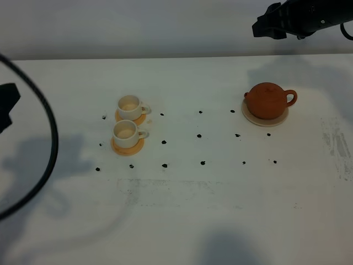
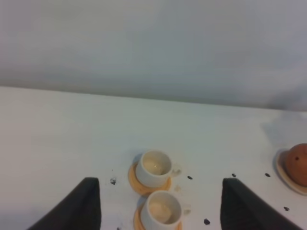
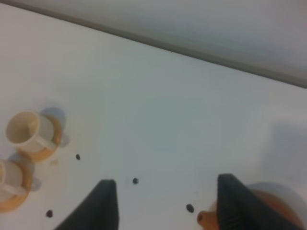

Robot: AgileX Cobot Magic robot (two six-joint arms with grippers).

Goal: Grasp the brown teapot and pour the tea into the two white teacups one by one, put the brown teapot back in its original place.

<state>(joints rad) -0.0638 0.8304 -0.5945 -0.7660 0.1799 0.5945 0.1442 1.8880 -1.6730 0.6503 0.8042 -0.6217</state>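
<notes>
The brown teapot [image 1: 269,100] stands on its pale saucer [image 1: 266,120] at the right of the table, spout to the left and handle to the right. At centre left, the two white teacups [image 1: 130,107] [image 1: 126,131] each rest on an orange coaster. My right arm [image 1: 292,19] hovers high behind the teapot. In the right wrist view, my right gripper [image 3: 165,191] is open and empty, with the teapot [image 3: 276,208] beyond one finger. My left gripper [image 2: 160,187] is open too, well above the teacups [image 2: 153,167] [image 2: 163,211].
Small black dots [image 1: 199,135] mark a grid across the white table [image 1: 220,210] between the cups and the teapot. A black cable [image 1: 49,138] loops over the left edge beside the left arm [image 1: 6,105]. A pale wall runs behind the table.
</notes>
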